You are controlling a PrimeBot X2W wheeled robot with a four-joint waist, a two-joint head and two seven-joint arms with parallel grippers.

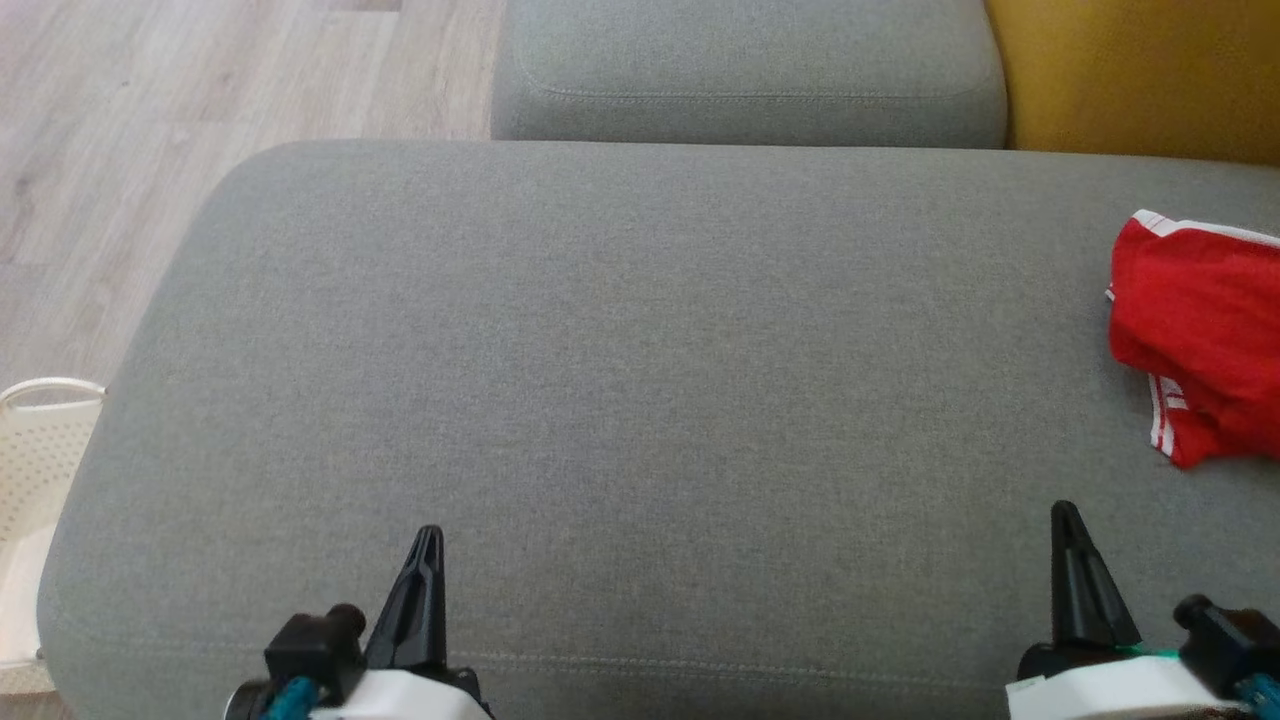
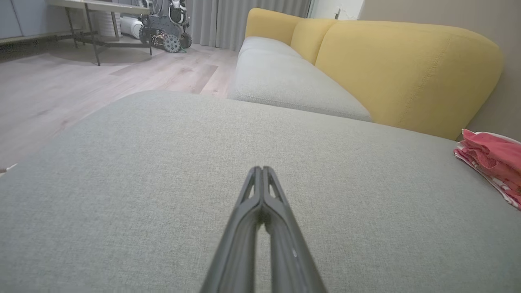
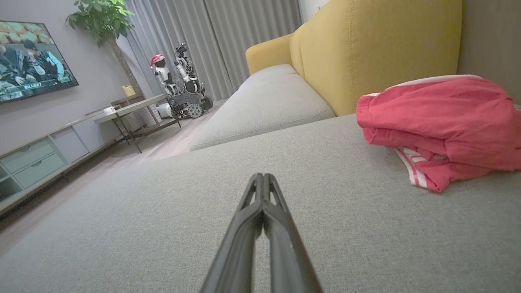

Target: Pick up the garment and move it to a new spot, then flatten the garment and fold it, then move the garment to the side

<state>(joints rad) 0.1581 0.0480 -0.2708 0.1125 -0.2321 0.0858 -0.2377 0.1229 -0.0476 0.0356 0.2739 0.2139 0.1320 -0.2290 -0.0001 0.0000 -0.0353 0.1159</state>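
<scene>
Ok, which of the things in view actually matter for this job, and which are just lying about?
For the job: red garment, bunched at the right; grey seat cushion to work on; left end effector and right end effector, both shut, empty.
Lying about: white basket, yellow backrest, another robot, television, plant.

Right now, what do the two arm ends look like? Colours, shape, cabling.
Left tool and right tool match: two long matte-black fingers tapering to a point, cut-out slots near the tips. Each mounts on a white wrist housing, with a black boxy fitting and teal cable beside it.
</scene>
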